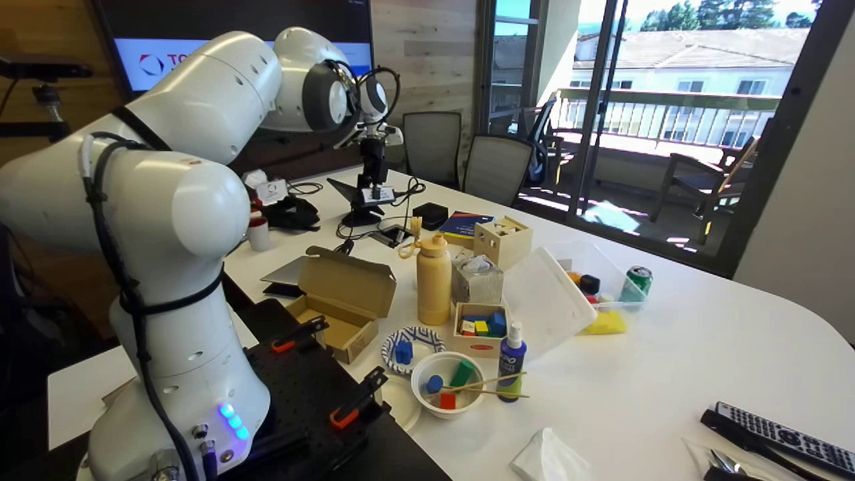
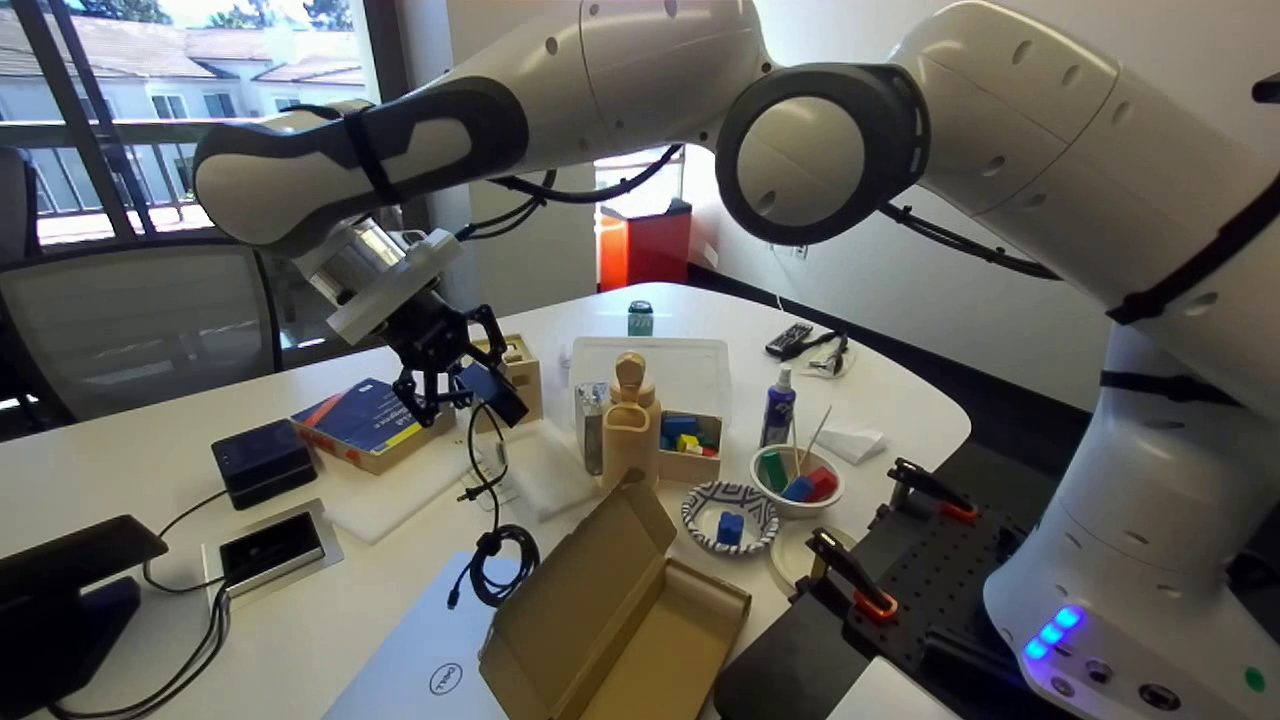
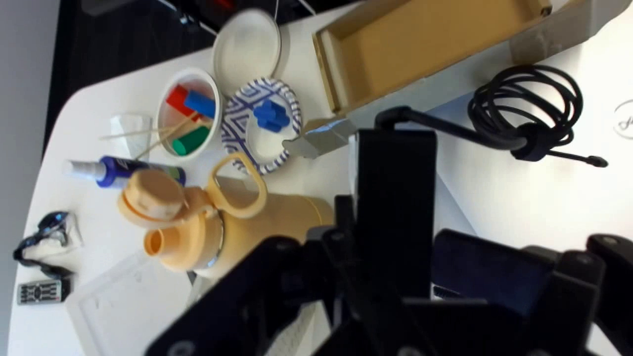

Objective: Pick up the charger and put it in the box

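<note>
The charger (image 2: 497, 395), a black block, is in the air above the table, and my gripper (image 2: 462, 378) is shut on it. Its pale labelled face (image 1: 379, 195) shows in an exterior view. From the wrist, the black charger (image 3: 395, 198) stretches out between the fingers; these are so dark that the contact edges blur. A cord hangs down from it to a tied coil (image 2: 508, 565) low over the laptop. The tan cardboard box (image 1: 364, 339) stands on the table with its lid raised. In the wrist view the box (image 3: 420, 49) lies beyond the charger, its inside bare.
A tall yellow bottle (image 2: 630, 445) stands between the gripper and the block box (image 1: 479, 344). Beside the cardboard box are a patterned plate (image 2: 700, 505) and a white bowl (image 2: 835, 490). A grey laptop (image 2: 420, 610) lies under the coil. A book (image 2: 370, 420) is near the gripper.
</note>
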`<state>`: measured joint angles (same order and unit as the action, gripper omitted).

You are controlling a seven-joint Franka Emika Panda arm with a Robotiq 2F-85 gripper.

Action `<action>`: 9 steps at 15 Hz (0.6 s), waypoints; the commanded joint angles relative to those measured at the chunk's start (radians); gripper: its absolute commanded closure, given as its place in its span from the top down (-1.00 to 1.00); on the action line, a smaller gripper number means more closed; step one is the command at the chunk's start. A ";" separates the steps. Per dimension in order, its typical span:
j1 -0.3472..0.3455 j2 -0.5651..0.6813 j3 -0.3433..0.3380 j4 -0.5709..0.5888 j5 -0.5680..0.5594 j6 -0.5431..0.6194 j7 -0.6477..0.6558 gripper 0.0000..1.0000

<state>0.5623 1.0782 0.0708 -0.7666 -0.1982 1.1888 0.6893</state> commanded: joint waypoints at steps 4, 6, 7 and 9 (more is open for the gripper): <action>0.004 -0.293 0.046 -0.271 0.112 -0.037 0.227 -0.74; 0.000 -0.372 0.061 -0.348 0.144 -0.049 0.264 -0.74; -0.006 -0.410 0.070 -0.389 0.177 -0.063 0.288 -0.74; -0.014 -0.483 0.073 -0.474 0.254 -0.096 0.354 -0.74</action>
<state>0.5713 0.7555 0.1316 -1.0433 -0.0339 1.1205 0.9514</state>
